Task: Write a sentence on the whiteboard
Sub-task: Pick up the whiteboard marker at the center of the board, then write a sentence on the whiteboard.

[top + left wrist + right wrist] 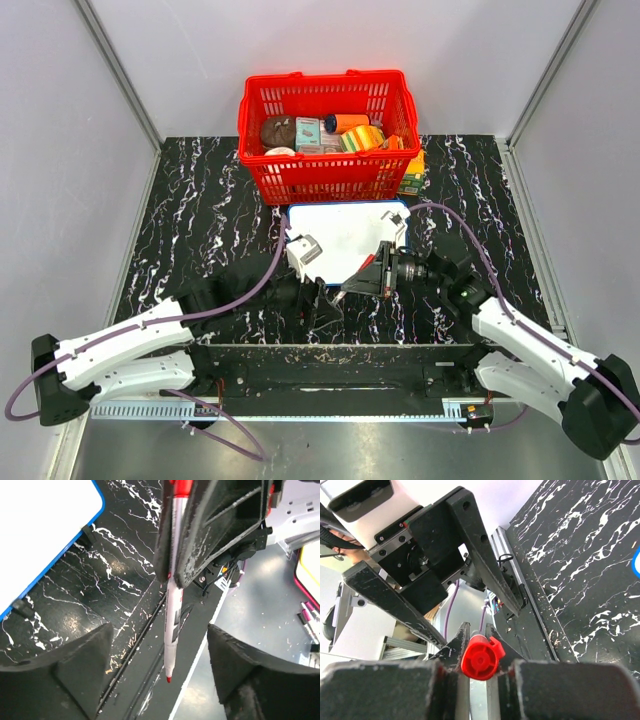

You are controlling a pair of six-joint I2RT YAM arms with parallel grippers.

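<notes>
Marker was clamped in right gripper near its upper end, with the red nib bare and hanging between left gripper's spread, empty fingers. Whiteboard lay flat just in front of red basket, looking blank, no sentence visible. Risk: a grip that far from the nib could let it pivot or skid under writing pressure, and closing the left could smear ink. Barrel print was too blurred to read.

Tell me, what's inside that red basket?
A brown round lump, a teal box, an orange roll and a yellow-green pack lie on top; whatever sits beneath them is covered.
</notes>
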